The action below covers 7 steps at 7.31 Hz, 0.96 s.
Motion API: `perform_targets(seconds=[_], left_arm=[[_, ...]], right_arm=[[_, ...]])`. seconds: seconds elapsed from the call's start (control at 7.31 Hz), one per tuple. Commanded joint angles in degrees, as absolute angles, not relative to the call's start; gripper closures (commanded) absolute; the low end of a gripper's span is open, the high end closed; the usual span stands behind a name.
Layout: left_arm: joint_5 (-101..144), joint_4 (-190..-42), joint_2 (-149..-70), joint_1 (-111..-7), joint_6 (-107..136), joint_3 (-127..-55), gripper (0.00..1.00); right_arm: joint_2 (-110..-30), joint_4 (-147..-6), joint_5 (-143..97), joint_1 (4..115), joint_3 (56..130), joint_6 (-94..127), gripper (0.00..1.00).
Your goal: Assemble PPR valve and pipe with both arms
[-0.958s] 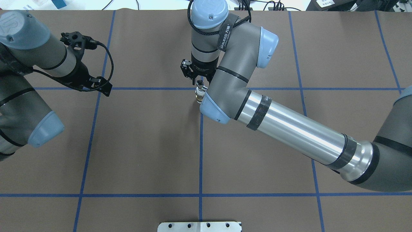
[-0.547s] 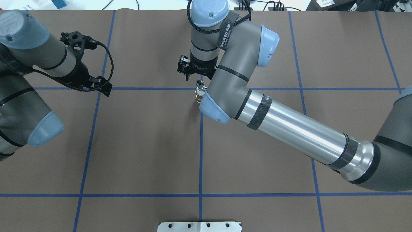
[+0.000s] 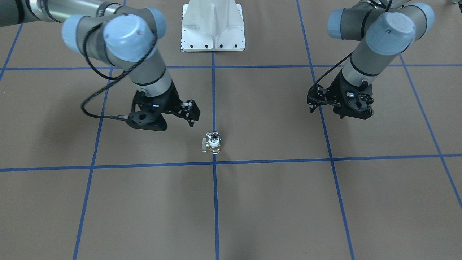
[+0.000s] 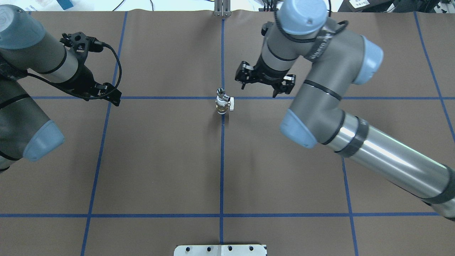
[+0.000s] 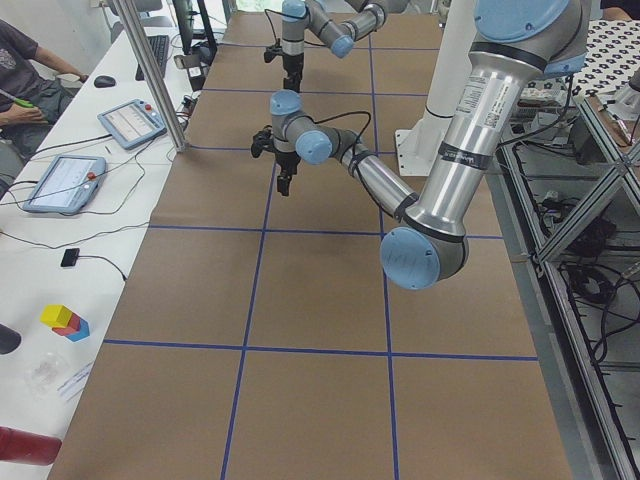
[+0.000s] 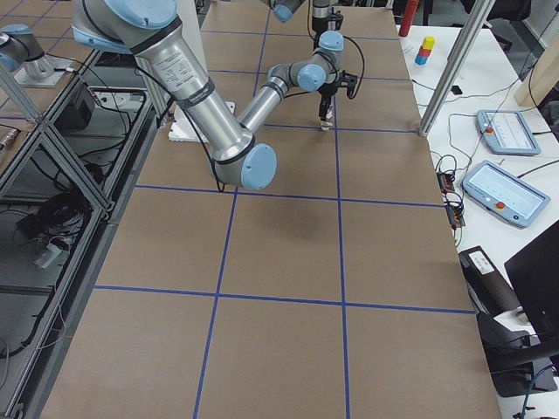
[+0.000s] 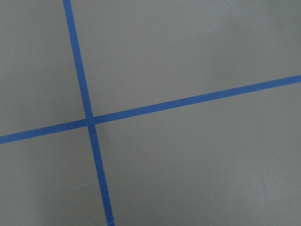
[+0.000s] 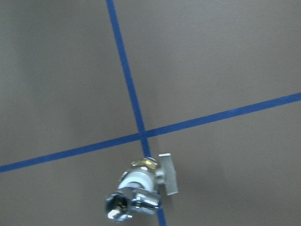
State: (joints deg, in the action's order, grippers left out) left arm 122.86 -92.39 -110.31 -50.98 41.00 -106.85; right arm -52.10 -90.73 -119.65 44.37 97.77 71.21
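The pipe (image 4: 221, 92) is seated on the upright PPR valve (image 4: 222, 105). The right end effector (image 4: 259, 89) is spread and empty. The left end effector (image 4: 110, 93) is open and empty.

The table (image 4: 160, 160) is brown, crossed by a grid of blue lines (image 4: 222, 177). The valve (image 4: 221, 104) is white with a brass band. The pipe (image 4: 221, 92) is shiny silver. The arms (image 4: 391, 161) are grey and silver, with light-blue caps (image 4: 300, 14) and black cables (image 4: 119, 71). The pedestal (image 3: 213, 25) is white.
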Motion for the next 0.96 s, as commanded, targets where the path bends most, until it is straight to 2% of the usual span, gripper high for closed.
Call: perform_targets(seconds=[0.0,0.27,0.55,0.82], left_arm=[[124.7,-92.29,-105.59,-54.38,38.78,-111.24,0.01],[131.1,-92.37,-95.67,-64.9,22.75,-114.08,0.01],[133.5,-92.02,-89.07,-73.79,6.4,-113.38,0.01],[133.59,-92.55,-83.96,-78.38,-3.73,-110.5,0.01]], right_arm=[[-68.31,-90.35,-125.83,53.48,107.55,55.89,0.0],[-79.84,-90.53,-127.7,63.84,107.14,33.69,0.0],[-88.55,-90.53,-129.89,72.81,106.7,19.23,0.0],[-94.98,-90.61,-135.94,81.09,106.44,10.65,0.0]])
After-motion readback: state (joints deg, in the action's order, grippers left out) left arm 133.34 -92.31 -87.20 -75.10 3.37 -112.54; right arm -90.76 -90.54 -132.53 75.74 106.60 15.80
